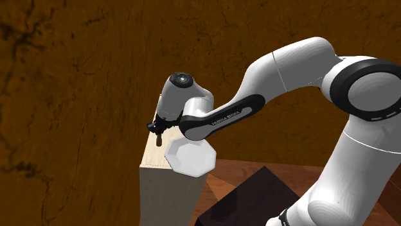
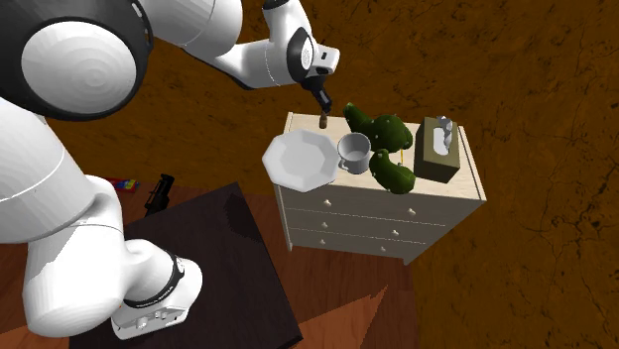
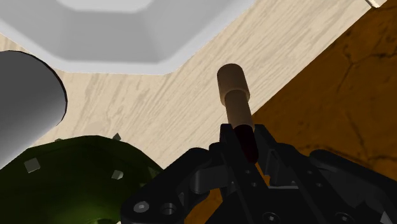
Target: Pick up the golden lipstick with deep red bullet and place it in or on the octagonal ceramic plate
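Note:
The lipstick (image 3: 233, 95) has a golden-brown case and a dark red bullet. My black gripper (image 3: 245, 143) is shut on its bullet end, and the case points down at the wooden dresser top (image 3: 191, 108) near its edge. In the shoulder view the gripper (image 1: 156, 128) holds the lipstick (image 1: 158, 138) upright just beside the white octagonal plate (image 1: 188, 157). The second exterior view shows the gripper (image 2: 320, 102), the lipstick (image 2: 324, 121) at the dresser's back edge, and the plate (image 2: 301, 159) overhanging the front corner.
On the dresser (image 2: 397, 213) a white cup (image 2: 354, 152) stands beside the plate, with dark green spiky objects (image 2: 392, 134) and a tissue box (image 2: 436, 149) further along. A dark low table (image 2: 208, 258) stands on the floor by the arm's base.

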{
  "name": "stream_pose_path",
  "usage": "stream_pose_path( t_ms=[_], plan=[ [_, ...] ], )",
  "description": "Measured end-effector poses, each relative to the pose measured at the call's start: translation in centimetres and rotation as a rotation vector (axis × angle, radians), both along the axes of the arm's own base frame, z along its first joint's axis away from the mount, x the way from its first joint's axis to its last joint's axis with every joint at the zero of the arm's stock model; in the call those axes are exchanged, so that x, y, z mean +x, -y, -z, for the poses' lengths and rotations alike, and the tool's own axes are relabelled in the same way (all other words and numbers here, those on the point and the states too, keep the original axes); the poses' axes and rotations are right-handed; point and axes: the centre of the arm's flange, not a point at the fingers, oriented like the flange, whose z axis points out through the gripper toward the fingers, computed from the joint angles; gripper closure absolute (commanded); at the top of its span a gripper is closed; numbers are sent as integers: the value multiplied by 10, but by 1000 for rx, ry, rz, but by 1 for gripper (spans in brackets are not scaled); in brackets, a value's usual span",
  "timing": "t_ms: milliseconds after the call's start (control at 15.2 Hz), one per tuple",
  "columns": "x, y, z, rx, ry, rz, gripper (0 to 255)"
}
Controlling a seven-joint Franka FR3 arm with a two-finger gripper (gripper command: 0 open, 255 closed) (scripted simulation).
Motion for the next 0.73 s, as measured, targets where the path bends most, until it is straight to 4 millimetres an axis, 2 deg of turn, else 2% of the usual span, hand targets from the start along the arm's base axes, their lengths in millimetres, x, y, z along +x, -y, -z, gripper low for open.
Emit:
stream_pose_path(
  t_ms=[396,726],
  plan=[
    [0,0,-2,0,0,0,255],
    [-1,1,-26,0,0,0,255]
  ],
)
